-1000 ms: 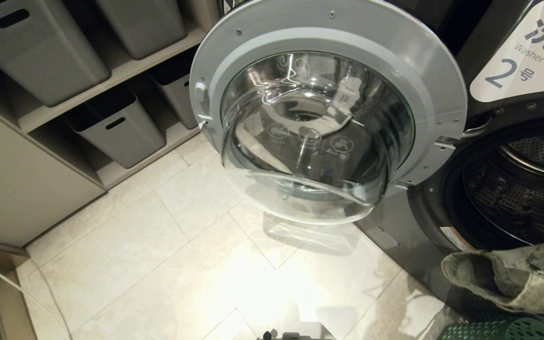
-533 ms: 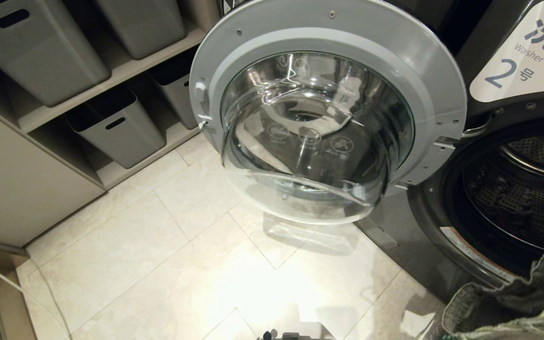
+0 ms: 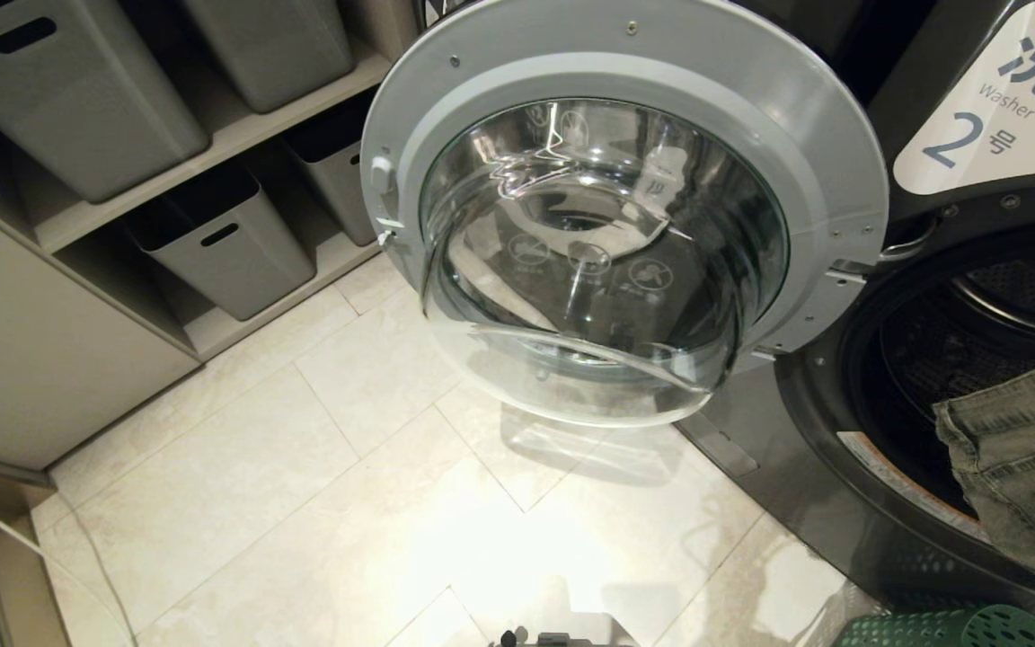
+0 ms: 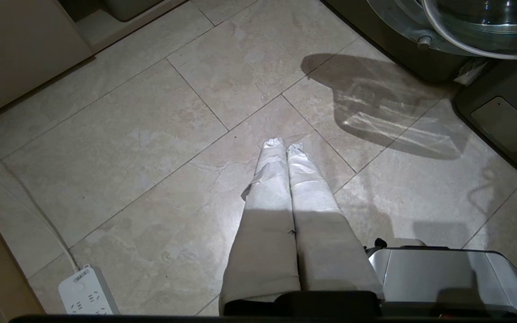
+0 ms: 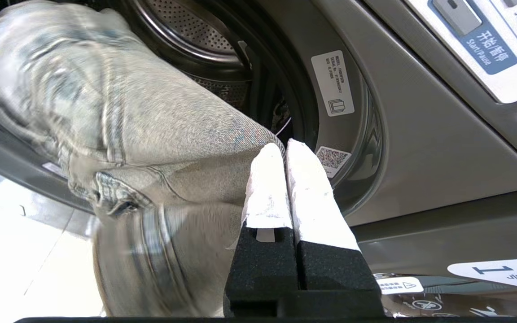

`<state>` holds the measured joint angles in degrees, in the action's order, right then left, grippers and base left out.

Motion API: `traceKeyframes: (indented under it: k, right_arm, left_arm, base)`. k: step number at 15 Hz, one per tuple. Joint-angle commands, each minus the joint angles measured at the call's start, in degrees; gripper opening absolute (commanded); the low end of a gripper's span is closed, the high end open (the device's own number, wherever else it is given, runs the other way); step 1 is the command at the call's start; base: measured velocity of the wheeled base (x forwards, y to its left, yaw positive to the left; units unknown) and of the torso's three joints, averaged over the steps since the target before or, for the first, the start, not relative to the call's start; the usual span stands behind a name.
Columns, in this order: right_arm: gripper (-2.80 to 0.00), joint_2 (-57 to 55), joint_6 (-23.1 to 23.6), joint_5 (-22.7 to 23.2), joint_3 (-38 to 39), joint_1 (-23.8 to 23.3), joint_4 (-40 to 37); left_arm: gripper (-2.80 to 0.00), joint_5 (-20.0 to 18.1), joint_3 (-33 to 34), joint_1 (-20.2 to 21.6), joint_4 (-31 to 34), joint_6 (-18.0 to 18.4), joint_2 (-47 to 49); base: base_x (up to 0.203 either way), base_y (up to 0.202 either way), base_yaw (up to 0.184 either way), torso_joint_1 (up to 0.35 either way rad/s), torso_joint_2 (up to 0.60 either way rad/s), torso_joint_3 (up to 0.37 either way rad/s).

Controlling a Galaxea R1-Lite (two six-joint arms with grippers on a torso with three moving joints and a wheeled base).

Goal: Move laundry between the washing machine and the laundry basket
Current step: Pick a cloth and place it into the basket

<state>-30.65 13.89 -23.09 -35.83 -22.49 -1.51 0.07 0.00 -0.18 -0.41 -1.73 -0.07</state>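
Two grippers are ours to account for. Our right gripper [image 5: 284, 148] has its white-wrapped fingers [image 5: 265, 179] pinched tight on a fold of the laundry [image 5: 119, 130], a grey-green denim-like garment with visible seams and stitching. It hangs from the grip right in front of the washing machine [image 3: 832, 422] opening, partly across the dark perforated drum [image 3: 994, 359]. In our head view the cloth [image 3: 1021, 458] shows at the right edge, draped over the lower lip of the opening, and just below it sits the rim of the green laundry basket [image 3: 958, 627] with its round holes. The round glass door [image 3: 607, 243] stands swung wide open to the left of the drum, and the white label with a large 2 [image 3: 1003, 108] sits above the opening.

Our left gripper [image 4: 284, 146] is clenched on nothing, its fingers pressed together and pointing nearly level over the pale floor tiles [image 4: 151, 143], near a white power strip [image 4: 87, 291]. Grey bins [image 3: 221, 243] sit on the shelving at the left.
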Motion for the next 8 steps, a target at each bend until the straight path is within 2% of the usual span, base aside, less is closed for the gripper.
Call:
traceKeyframes:
  k: [1,8]
  right_arm:
    - [-2.8,-0.3,0.1,-0.1,-0.1,0.0,-0.2]
    - [-2.8,-0.5,0.1,-0.1,0.1,0.0,-0.2]
  left_arm:
    - [-2.8,0.0,0.1,0.0,0.0,0.0,0.0]
    - [-2.8,0.0,0.1,0.0,0.1,-0.2,0.0]
  base:
    - [0.0,0.0,0.0,0.0,0.0,0.0]
    - [0.0,0.0,0.0,0.0,0.0,0.0]
